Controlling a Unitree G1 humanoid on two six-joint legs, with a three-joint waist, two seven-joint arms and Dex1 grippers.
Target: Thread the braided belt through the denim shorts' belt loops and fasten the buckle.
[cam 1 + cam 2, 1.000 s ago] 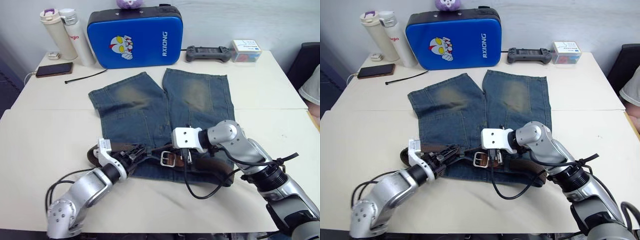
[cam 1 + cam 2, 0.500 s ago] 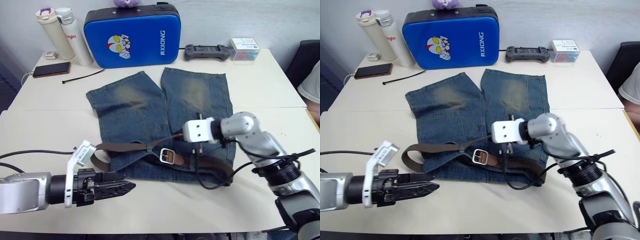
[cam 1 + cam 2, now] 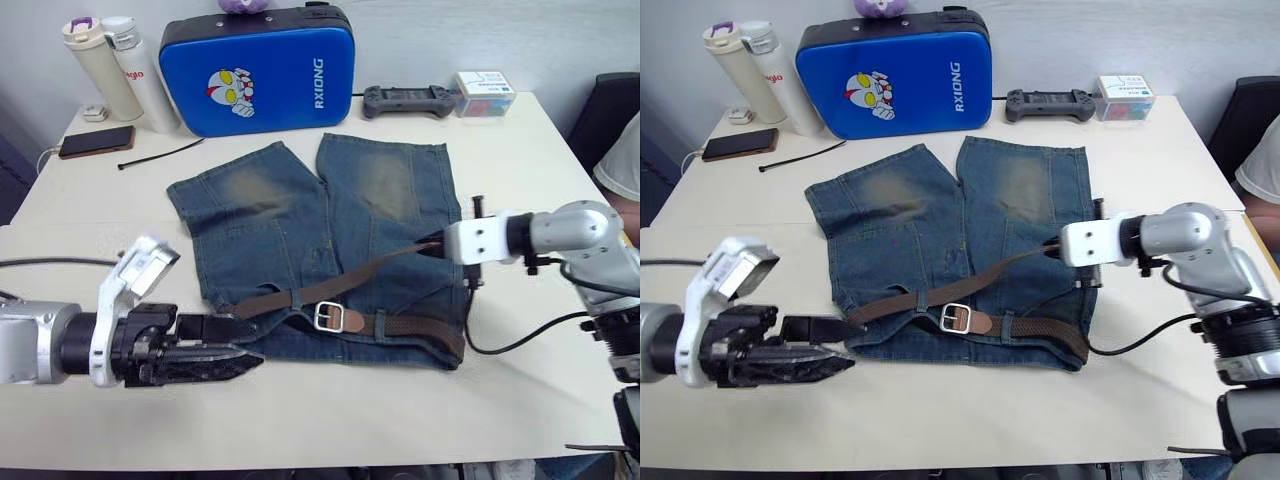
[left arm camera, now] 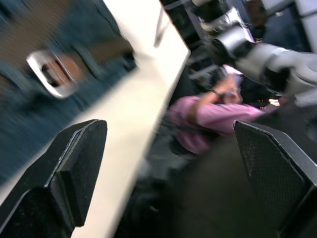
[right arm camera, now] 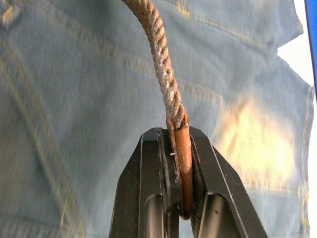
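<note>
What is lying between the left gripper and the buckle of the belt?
In the left eye view, between the left gripper and the buckle lie the denim shorts and a stretch of the braided belt.

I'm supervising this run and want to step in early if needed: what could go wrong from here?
The right claw pinches only the tan tip of the braided belt, so a harder pull might slip it free. The belt runs taut across the denim shorts; pulling may drag or bunch them. The left claw is open above the table, holding nothing down.

A cream table (image 3: 330, 420) stands against a pale wall (image 3: 520, 40), evenly lit.
</note>
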